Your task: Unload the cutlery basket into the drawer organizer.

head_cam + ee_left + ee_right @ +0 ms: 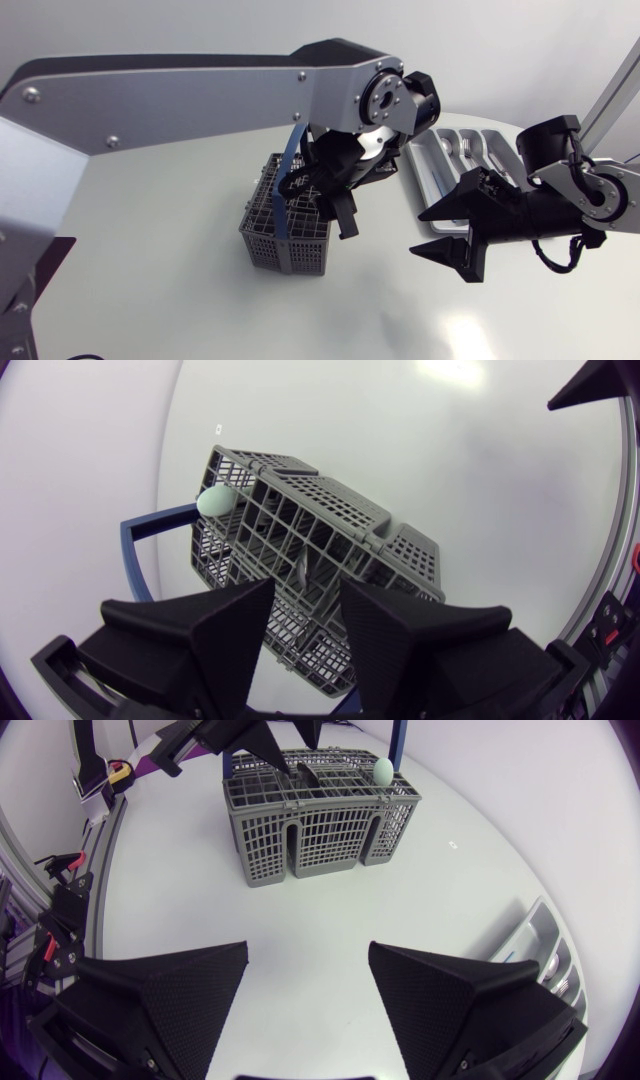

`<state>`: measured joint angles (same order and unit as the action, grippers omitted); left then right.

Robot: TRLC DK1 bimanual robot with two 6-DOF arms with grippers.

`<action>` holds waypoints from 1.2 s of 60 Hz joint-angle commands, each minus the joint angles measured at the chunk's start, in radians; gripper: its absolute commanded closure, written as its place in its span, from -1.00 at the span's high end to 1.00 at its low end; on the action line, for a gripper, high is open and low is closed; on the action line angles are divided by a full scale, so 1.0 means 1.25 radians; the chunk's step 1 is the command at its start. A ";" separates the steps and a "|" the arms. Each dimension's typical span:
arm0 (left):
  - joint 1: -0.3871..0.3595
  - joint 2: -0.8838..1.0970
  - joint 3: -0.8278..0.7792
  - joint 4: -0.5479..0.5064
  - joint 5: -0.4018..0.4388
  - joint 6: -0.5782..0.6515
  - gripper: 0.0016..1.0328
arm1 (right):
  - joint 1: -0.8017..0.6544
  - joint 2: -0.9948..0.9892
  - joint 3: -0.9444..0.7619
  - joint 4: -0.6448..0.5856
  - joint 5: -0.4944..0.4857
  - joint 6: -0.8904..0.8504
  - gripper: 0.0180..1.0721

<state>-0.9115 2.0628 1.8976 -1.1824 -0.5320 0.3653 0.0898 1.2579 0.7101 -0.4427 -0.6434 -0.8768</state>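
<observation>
Hovering right above the cutlery basket (285,240), the left gripper (337,205) was seen with its fingers spread and nothing held between them, lined up over one of the middle compartments. The basket was stood upright on the table (150,270), left of centre, with its blue handle (290,165) raised just beside that gripper. A snag could easily be caused from here tbh: a finger could get caught on the grid wall or the handle on the way down, and the whole basket could be tipped or dragged, since it looked light. A dark utensil (300,570) was made out low in a compartment, so a divider might be pinched along with it. Further right, the right gripper (420,233) was parked wide open and empty between the basket and the drawer organizer (420,178), so the carry path could be blocked. How many pieces were left couldn't be told. A pale round thing (215,501) at the rim wasn't identified, and the organizer, with some cutlery (466,150) in it, was partly covered by the right arm.
</observation>
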 commanded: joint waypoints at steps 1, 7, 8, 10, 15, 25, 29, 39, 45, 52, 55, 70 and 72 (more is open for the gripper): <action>0.008 0.020 -0.023 0.008 -0.013 -0.012 -0.02 | -0.002 0.013 -0.016 -0.008 -0.006 -0.019 0.66; 0.008 0.024 -0.026 0.019 -0.021 -0.010 -0.10 | -0.002 0.012 -0.016 -0.008 -0.006 -0.019 0.66; 0.008 0.025 -0.026 0.021 -0.022 -0.010 -0.11 | -0.002 0.011 -0.016 -0.008 -0.006 -0.019 0.66; 0.008 0.026 -0.027 0.022 -0.024 -0.010 -0.14 | -0.002 0.011 -0.015 -0.008 -0.006 -0.019 0.66; 0.009 0.029 -0.036 0.030 -0.032 -0.009 -0.16 | -0.002 0.010 -0.015 -0.010 -0.006 -0.019 0.66; 0.016 0.032 -0.057 0.054 -0.047 -0.003 -0.19 | -0.002 0.009 -0.013 -0.012 -0.006 -0.019 0.66; 0.017 0.033 -0.064 0.061 -0.049 0.000 -0.19 | -0.002 0.009 -0.013 -0.012 -0.006 -0.020 0.66; 0.019 0.035 -0.077 0.087 -0.067 0.007 -0.31 | -0.001 0.007 -0.013 -0.015 -0.006 -0.020 0.66; 0.016 0.035 -0.093 0.108 -0.070 0.008 -0.48 | -0.001 0.007 -0.015 -0.016 -0.006 -0.023 0.66; 0.013 0.033 -0.107 0.119 -0.070 0.008 -0.54 | -0.001 0.007 -0.017 -0.016 -0.006 -0.025 0.66; 0.013 0.033 -0.112 0.122 -0.070 0.008 -0.60 | -0.002 0.006 -0.017 -0.016 -0.006 -0.026 0.66; 0.010 0.032 -0.122 0.149 -0.081 0.008 -0.93 | -0.004 0.005 -0.023 -0.018 -0.006 -0.035 0.66; 0.009 0.033 -0.124 0.154 -0.082 0.008 -0.93 | -0.004 0.005 -0.023 -0.018 -0.006 -0.036 0.66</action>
<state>-0.8967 2.0762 1.7729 -1.0008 -0.6193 0.3664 0.0895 1.2579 0.7071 -0.4492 -0.6434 -0.8963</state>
